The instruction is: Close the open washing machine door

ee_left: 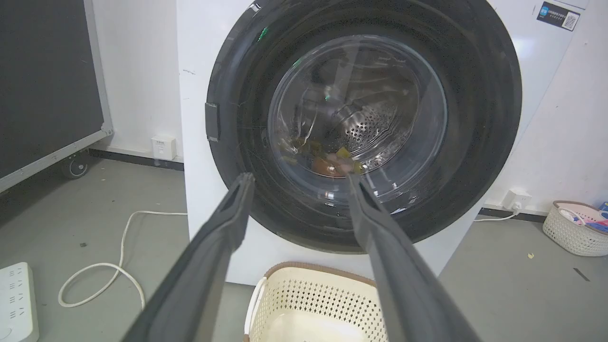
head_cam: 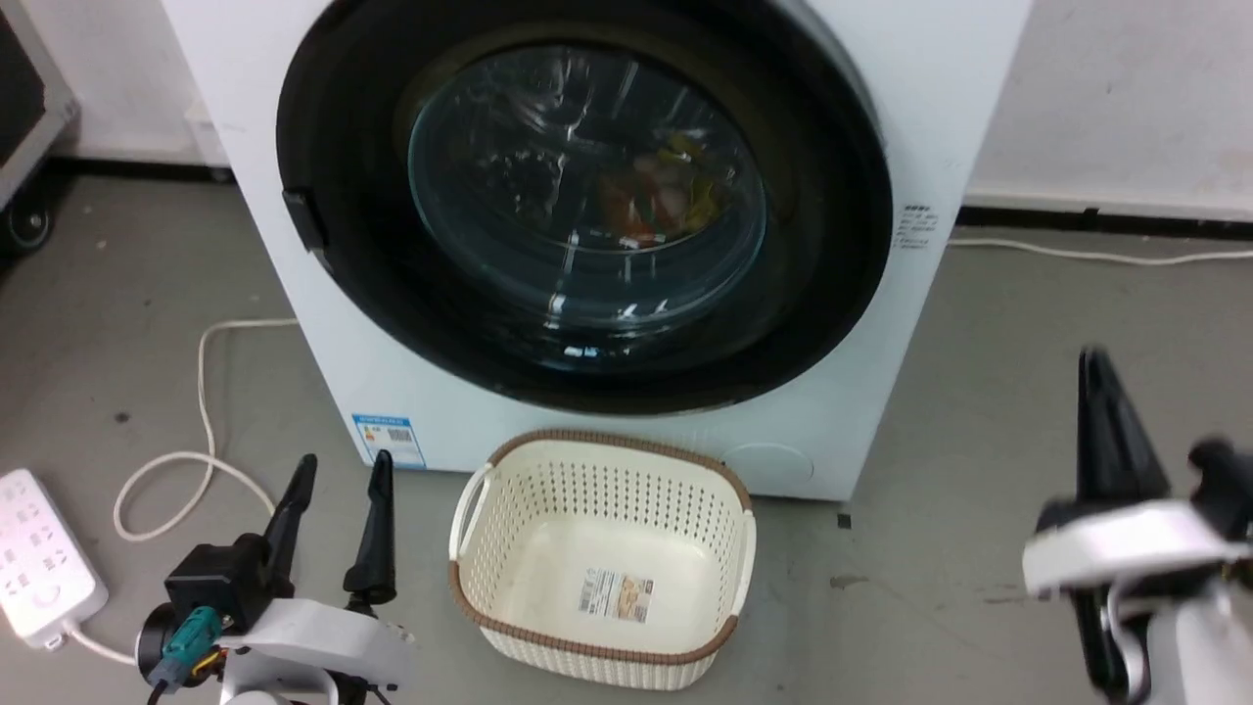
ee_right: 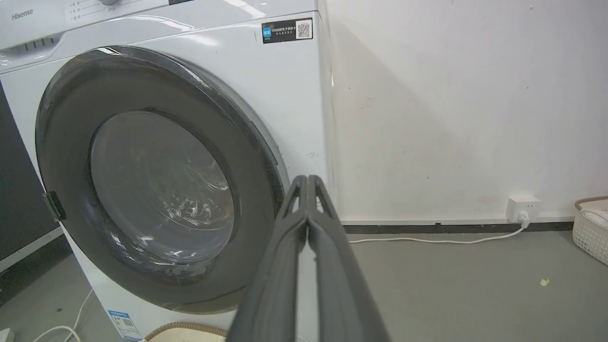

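Status: washing machine door (head_cam: 587,206) lies flat against the front of the washing machine (head_cam: 940,117), glass facing straight out at the robot. It's round, so no long axis; latch tab (head_cam: 303,217) is on the rim's edge toward the left claw's side. Can't tell whether it's latched: right wrist view shows a thin pale band along the rim's upper right edge, could be trim or a sliver of gap. Left claw (head_cam: 343,460) is spread wide, holding nothing, door ahead of and above its tips; in left wrist view the glass sits dead ahead between the two fingers. Right claw (ee_right: 308,179) is pressed together, empty, door ahead and off to its left, well apart. Hidden bits: head view cuts off the door's top, right claw there is blurred and clipped by the frame edge, and its own fingers cover the door's lower right rim in right wrist view. Looks: wide glossy black rim, bulging clear glass bowl full of reflections, perforated steel drum and some orange-yellow laundry (head_cam: 656,196) visible through it. Cream basket (head_cam: 587,438) sits on the floor just right of the left claw, below the door, with just a label inside. Power strip (head_cam: 39,558) and looped white cable (head_cam: 201,392) lie to that claw's left.
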Tool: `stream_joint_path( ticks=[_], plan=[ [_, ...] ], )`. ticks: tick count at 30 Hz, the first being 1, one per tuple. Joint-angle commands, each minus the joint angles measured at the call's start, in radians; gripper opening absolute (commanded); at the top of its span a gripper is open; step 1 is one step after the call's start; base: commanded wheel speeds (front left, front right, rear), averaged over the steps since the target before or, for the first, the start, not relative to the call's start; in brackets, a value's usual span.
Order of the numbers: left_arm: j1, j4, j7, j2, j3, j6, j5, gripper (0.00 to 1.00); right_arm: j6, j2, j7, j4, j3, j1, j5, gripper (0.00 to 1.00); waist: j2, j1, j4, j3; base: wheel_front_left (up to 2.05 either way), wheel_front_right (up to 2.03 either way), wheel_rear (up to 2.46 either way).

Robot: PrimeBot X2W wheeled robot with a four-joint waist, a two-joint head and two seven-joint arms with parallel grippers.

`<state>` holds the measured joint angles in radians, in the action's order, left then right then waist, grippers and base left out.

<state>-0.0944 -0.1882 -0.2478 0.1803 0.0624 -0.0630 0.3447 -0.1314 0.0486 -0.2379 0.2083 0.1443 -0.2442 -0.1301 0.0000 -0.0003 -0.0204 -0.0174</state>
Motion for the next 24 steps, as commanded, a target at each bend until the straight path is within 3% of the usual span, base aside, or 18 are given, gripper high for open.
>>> stream_joint_path(
  ticks=[1, 12, 23, 24],
  plan=[
    [0.014, 0.003, 0.003, 0.000, 0.006, 0.005, -0.007, 1.00, 0.001, 0.002, 0.006, -0.016, -0.007, 0.044, -0.012, 0.00, 0.0000, 0.0003, 0.000, -0.010, 0.00, 0.00, 0.00],
    [0.028, 0.006, 0.030, 0.000, 0.026, 0.016, -0.006, 1.00, 0.001, 0.002, 0.042, -0.057, -0.063, 0.260, -0.071, 0.00, 0.0000, 0.0003, 0.016, -0.029, 0.00, 0.00, 0.00],
    [0.031, 0.000, 0.050, -0.006, 0.040, 0.023, 0.006, 1.00, 0.001, 0.002, 0.053, -0.026, -0.108, 0.288, -0.076, 0.00, 0.0000, 0.0003, 0.027, -0.031, 0.00, 0.00, 0.00],
    [0.030, -0.001, 0.052, -0.006, 0.042, 0.023, 0.007, 1.00, 0.001, 0.002, 0.051, -0.021, -0.108, 0.285, -0.081, 0.40, 0.0000, 0.0003, 0.028, -0.031, 0.00, 0.00, 0.00]
  ],
)
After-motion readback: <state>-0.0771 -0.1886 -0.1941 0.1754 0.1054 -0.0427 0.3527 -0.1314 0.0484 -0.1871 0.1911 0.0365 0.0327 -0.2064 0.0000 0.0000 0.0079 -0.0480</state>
